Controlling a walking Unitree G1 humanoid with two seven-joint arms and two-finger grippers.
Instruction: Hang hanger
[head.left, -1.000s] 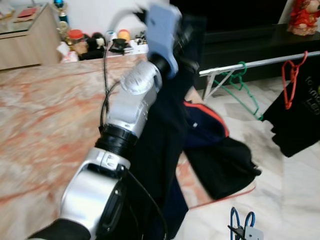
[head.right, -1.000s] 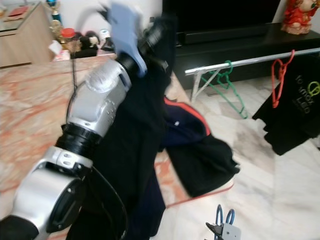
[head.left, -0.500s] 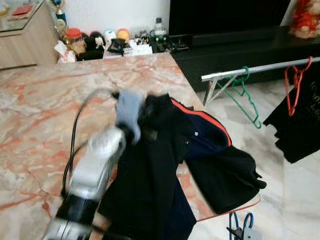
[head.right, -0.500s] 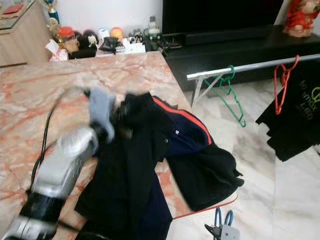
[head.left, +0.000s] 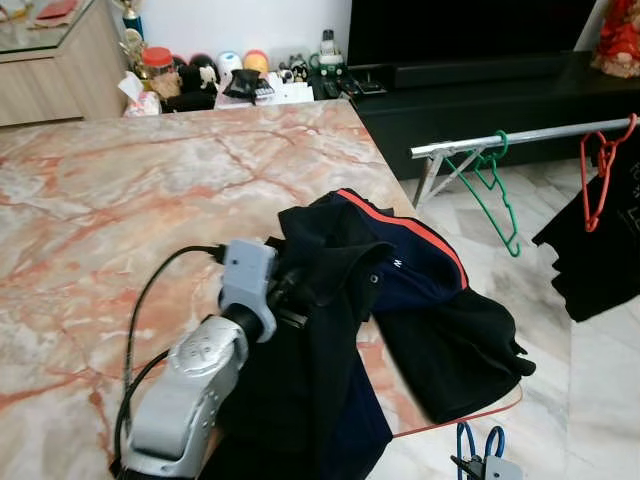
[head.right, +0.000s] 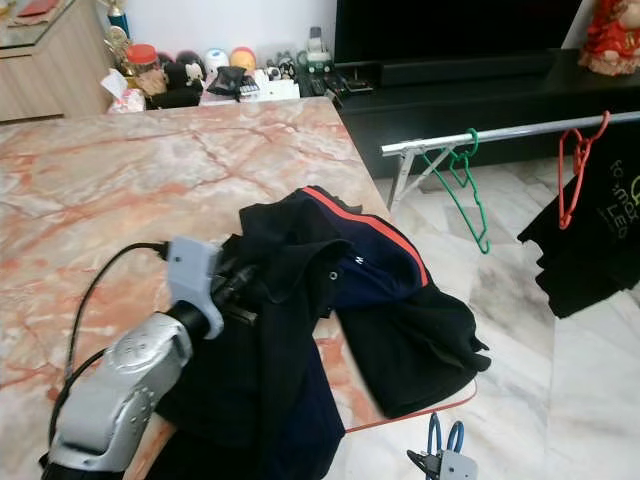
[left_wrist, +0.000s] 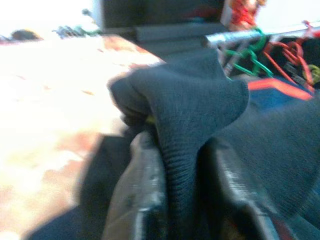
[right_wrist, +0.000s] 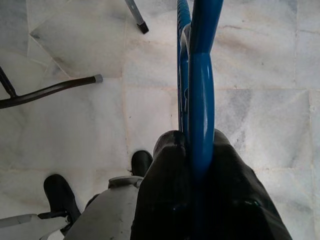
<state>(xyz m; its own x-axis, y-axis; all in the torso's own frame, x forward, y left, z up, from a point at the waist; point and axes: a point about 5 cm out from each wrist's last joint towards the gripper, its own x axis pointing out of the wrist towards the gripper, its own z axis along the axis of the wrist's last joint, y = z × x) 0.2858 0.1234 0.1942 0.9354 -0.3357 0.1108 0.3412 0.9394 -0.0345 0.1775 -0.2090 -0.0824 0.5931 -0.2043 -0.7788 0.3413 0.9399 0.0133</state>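
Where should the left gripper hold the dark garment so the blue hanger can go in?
Probably at the collar, coming from the table side. The left gripper already pinches a raised fold of the dark garment there; the rest lies slack over the marble table edge. The right gripper holds the blue hanger well above the floor.

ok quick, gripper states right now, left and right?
Left gripper: shut on a fold of the dark garment over the marble table.
Right gripper: shut on the blue hanger, well above the floor.
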